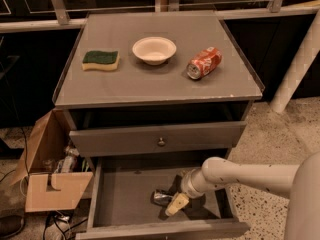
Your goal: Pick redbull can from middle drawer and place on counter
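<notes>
The middle drawer (pixel 125 199) is pulled open below the counter (pixel 155 79). The redbull can (pixel 162 198) lies on its side on the drawer floor, right of centre, silvery with dark markings. My gripper (pixel 172 203) reaches down into the drawer from the right on a white arm. Its pale fingertips (pixel 177 204) sit right at the can's right end, and part of the can is hidden by them.
On the counter lie a green-and-yellow sponge (pixel 101 60), a white bowl (pixel 154 50) and an orange-red soda can (pixel 203 62) on its side. A drawer with a small knob (pixel 161 142) sits just above the open one. A cardboard box (pixel 50 169) stands at the left.
</notes>
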### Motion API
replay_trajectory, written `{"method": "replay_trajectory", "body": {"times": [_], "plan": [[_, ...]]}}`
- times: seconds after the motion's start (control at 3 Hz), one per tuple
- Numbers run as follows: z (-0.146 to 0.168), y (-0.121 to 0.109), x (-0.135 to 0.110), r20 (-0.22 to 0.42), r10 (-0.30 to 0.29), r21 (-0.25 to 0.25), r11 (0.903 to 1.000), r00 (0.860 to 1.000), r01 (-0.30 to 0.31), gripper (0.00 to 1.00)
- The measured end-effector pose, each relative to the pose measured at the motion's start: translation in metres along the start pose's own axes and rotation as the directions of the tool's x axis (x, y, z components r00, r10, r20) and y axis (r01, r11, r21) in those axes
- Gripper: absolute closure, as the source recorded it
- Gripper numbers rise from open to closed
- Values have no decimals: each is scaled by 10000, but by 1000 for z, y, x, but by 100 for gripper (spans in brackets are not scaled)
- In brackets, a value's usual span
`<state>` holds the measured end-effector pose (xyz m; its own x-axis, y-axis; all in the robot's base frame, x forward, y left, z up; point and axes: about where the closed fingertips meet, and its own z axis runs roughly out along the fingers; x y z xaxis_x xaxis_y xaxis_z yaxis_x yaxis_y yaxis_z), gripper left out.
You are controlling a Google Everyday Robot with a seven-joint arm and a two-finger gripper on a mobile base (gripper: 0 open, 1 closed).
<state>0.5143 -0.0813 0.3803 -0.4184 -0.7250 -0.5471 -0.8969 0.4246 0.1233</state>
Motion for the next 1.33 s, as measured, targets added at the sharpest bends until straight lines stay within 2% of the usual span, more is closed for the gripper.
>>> {"method": "replay_trajectory", "body": {"times": [0.33,0.67,1.0,1.33], "plan": [[0,0,0,0,-2,-11,10000,10000,2,0],[-1,16,5,-397,-93,-161,9998,9992,87,0],[-1,18,6,-510,-80,-170,9998,9987,71,0],[0,19,6,-535,-78,-175,9998,9985,68,5]]}}
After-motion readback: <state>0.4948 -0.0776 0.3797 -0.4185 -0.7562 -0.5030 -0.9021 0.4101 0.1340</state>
